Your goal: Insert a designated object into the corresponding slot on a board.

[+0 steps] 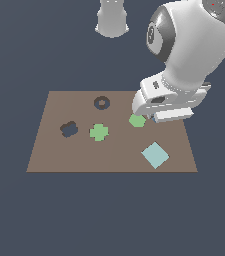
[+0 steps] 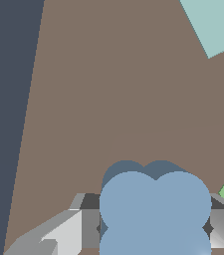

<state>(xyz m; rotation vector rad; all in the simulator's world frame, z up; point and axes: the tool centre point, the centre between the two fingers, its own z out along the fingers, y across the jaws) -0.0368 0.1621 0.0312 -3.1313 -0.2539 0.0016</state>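
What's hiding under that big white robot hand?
In the wrist view, a blue lobed block sits between the gripper's fingers over the brown board. In the exterior view the hand covers it; only the green hexagon peeks out beside.

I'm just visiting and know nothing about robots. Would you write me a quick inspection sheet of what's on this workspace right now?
Surface: flat brown rectangular board lying on a dark blue-grey floor.
Job's things: medium-blue lobed block sits between the pincer's fingers; dark cloud-shaped slot is empty, toward the exterior view's left.
Clutter: green hexagon, green cross-shaped piece, pale-teal square, dark ring-shaped hole.
Grippers: pincer low over the board beside the hexagon, fingers flanking the block; whether they press on it cannot be told.
Cables: nothing seen.
Surroundings: white robot base behind the board.
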